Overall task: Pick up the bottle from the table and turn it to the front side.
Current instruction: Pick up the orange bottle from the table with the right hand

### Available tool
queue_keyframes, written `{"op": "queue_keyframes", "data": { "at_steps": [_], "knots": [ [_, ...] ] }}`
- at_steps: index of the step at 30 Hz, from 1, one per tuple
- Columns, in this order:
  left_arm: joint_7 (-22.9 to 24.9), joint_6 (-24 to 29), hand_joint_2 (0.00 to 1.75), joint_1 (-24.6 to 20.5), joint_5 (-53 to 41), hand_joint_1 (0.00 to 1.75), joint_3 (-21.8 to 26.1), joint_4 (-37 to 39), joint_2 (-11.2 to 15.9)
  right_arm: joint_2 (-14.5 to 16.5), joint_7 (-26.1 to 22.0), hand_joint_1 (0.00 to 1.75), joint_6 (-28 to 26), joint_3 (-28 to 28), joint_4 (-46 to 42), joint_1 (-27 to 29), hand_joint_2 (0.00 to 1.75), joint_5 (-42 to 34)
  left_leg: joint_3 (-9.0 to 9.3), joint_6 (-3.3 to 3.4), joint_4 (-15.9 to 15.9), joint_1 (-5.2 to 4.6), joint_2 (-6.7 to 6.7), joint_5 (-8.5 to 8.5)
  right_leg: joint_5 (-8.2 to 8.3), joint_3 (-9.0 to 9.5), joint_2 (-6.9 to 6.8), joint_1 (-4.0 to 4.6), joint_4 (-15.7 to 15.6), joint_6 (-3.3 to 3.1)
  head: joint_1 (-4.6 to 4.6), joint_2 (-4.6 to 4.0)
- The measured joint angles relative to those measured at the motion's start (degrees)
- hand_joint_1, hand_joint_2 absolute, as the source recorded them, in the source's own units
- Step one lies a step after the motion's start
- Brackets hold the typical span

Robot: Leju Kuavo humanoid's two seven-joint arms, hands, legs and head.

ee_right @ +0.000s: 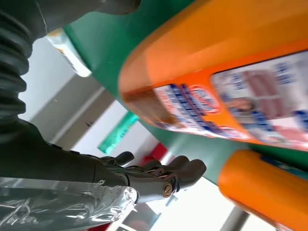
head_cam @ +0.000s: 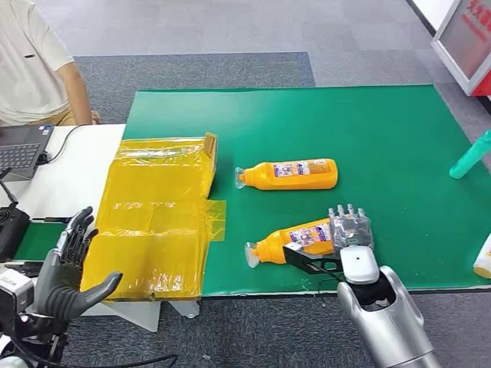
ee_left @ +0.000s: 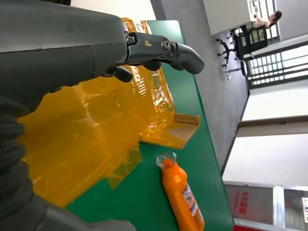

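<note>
Orange plastic, a clear cap and a blue-and-white label mark the bottle [head_cam: 292, 239] by our open right hand [head_cam: 350, 230]; it lies tilted on its side at the near edge of the green mat [head_cam: 370, 130]. A second orange bottle [head_cam: 288, 175] lies flat farther back, well apart. Our left hand [head_cam: 68, 257] hangs open with fingers spread beside the yellow sheet [head_cam: 156, 215].

bottle labels [head_cam: 310, 234] blurred, red sign [head_cam: 476, 31] characters illegible
</note>
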Motion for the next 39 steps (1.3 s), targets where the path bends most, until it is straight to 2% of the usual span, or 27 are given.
{"op": "queue_keyframes", "data": {
  "at_steps": [6, 11, 15, 20, 24, 39],
  "knots": [
    [-1.62, -0.31, 1.75, 0.14, 0.30, 0.00, -1.07, 0.23, 0.24, 0.00, -4.42, 0.00, -3.25, 1.44, 4.49, -0.91, 1.75, 0.00, -0.01, 0.00, 0.00, 0.00, 0.00, 0.00, 0.00, 0.00, -0.01, 0.00, 0.00, 0.00, -0.01, 0.00],
    [-3.97, -1.43, 1.75, 0.99, 1.76, 0.00, -3.98, 0.12, 1.41, 0.00, -5.85, 0.00, -5.36, 1.82, 8.63, -1.99, 1.75, 0.00, 0.00, 0.00, 0.00, 0.00, 0.00, -0.01, 0.00, 0.01, 0.00, -0.01, 0.00, 0.00, -0.01, 0.00],
    [-6.53, -1.13, 1.75, 1.71, 0.55, 0.00, -6.51, -0.15, 3.35, 0.01, -6.07, 0.00, -6.42, 2.10, 11.30, -3.54, 1.75, 0.00, 0.04, 0.00, 0.00, 0.00, 0.00, -0.02, 0.00, 0.04, 0.00, 0.00, 0.00, -0.01, -0.01, -0.01],
    [-6.78, 0.74, 1.75, 3.00, 0.74, 0.00, -10.77, -0.31, 6.32, 0.38, -6.44, 0.01, -9.15, 2.23, 15.92, -5.82, 1.75, 0.01, 0.18, 0.00, 0.00, 0.01, 0.00, 0.00, 0.04, 0.16, 0.00, 0.01, 0.00, -0.05, -0.01, 0.00],
    [-6.48, 2.19, 1.75, 3.57, 1.54, 0.00, -12.81, -0.31, 8.07, 0.54, -6.06, 1.75, -10.59, 2.33, 18.44, -6.67, 1.75, 0.02, 0.25, 0.03, 0.00, 0.01, 0.00, 0.04, 0.09, 0.23, 0.00, 0.00, -0.01, -0.06, 0.00, 0.00],
    [-6.29, 2.75, 1.75, 3.98, 2.49, 0.00, -15.83, -0.31, 10.28, 0.55, -7.96, 1.75, -13.92, 2.44, 21.08, -7.40, 1.75, 0.02, 0.26, 0.03, 0.00, 0.00, 0.00, 0.11, 0.15, 0.23, 0.00, 0.00, -0.01, -0.04, -0.01, 0.00]
  ]
}}
